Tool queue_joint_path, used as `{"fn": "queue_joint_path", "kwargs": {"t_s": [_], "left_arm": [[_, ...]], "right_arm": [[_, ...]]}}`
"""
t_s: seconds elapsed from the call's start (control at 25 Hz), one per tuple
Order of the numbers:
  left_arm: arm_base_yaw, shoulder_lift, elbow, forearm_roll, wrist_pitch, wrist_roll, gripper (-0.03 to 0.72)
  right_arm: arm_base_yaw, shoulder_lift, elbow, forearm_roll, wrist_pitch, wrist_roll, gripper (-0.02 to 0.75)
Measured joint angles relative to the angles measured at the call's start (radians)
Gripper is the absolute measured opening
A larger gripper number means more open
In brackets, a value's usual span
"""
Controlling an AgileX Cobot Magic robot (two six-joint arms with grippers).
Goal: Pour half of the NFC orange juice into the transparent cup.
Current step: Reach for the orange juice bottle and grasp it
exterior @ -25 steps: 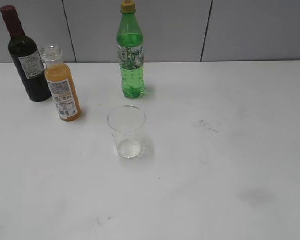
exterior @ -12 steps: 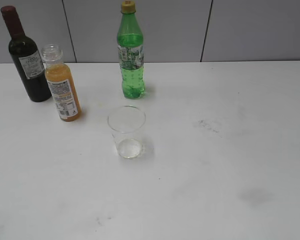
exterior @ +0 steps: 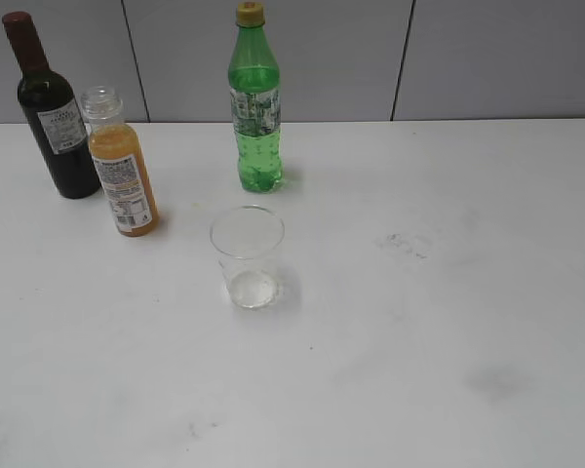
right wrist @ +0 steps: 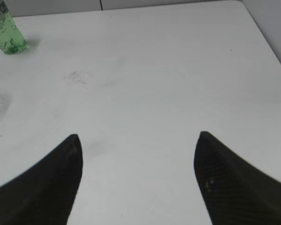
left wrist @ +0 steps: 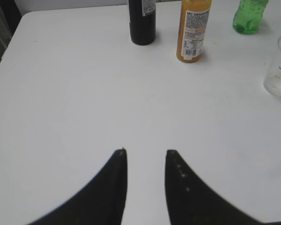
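The NFC orange juice (exterior: pixel 123 174) is a small clear bottle of cloudy orange liquid with no cap, standing upright at the back left; it also shows in the left wrist view (left wrist: pixel 193 33). The transparent cup (exterior: pixel 247 255) stands upright and empty near the middle, and its edge shows in the left wrist view (left wrist: pixel 280 70). No gripper shows in the exterior view. My left gripper (left wrist: pixel 145 152) is open and empty over bare table, well short of the juice. My right gripper (right wrist: pixel 138 137) is wide open and empty over bare table.
A dark wine bottle (exterior: pixel 57 117) stands just behind and left of the juice. A tall green soda bottle (exterior: pixel 255 107) stands behind the cup, its base also in the right wrist view (right wrist: pixel 8 33). The white table (exterior: pixel 448 292) has faint smudges on its right half.
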State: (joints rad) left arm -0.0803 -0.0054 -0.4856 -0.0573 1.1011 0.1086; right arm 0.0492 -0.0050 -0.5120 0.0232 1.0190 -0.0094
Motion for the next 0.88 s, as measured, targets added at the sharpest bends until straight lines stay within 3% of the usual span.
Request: {"fn": "queue_joint_path", "kwargs": {"t_s": [0.88], "left_arm": [[0.000, 0.000, 0.000, 0.000, 0.000, 0.000, 0.228]], "right_arm": [[0.000, -0.001, 0.009, 0.005, 0.013, 0.019, 0.571]]}}
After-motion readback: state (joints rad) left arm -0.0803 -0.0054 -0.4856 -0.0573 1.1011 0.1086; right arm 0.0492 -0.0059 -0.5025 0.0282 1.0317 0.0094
